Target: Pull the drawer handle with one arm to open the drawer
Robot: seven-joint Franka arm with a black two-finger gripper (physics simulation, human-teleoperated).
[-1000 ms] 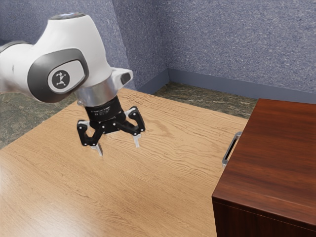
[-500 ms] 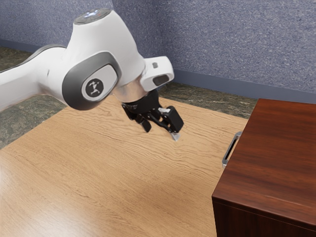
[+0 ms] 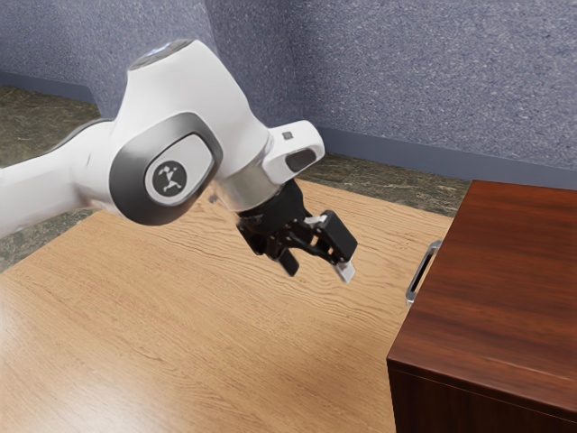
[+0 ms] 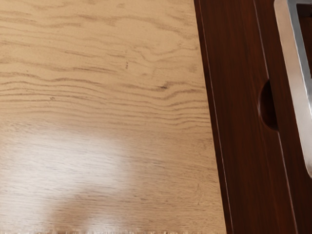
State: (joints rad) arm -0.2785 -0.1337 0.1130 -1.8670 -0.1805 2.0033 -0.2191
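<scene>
**Exterior view.** The arm (image 3: 171, 171) enters from the exterior view's left and reaches toward its right. The gripper (image 3: 317, 267) is tilted toward the cabinet (image 3: 505, 298), above the table (image 3: 180, 343). Its fingers stand apart with nothing between them. The handle (image 3: 422, 271) sits on the cabinet face that is turned toward the gripper, near the fingertips but clear of them.

I judge the step in hand to be the approach: no contact has been made, and the drawer shows no sign of being pulled out. The next move calls for bringing the spread fingers across the remaining gap, lining them up so the bar passes between them, and closing on it. The pull then runs straight away from the cabinet face.

The arm shell is glossy white with grey joint caps, and the gripper is black with pale fingertips. The table is light wood with wavy grain, and the cabinet is dark reddish wood with a smooth sheen.

**Wrist view.** The drawer front (image 4: 239, 122) lies ahead of my hand, beyond the table (image 4: 97, 97). The handle (image 4: 295, 73) is a flat, brushed-metal loop with rounded corners, standing off the front. A small half-round recess (image 4: 269, 105) is cut in the wood just beside it. A soft glare patch lies on the table's varnish.
</scene>
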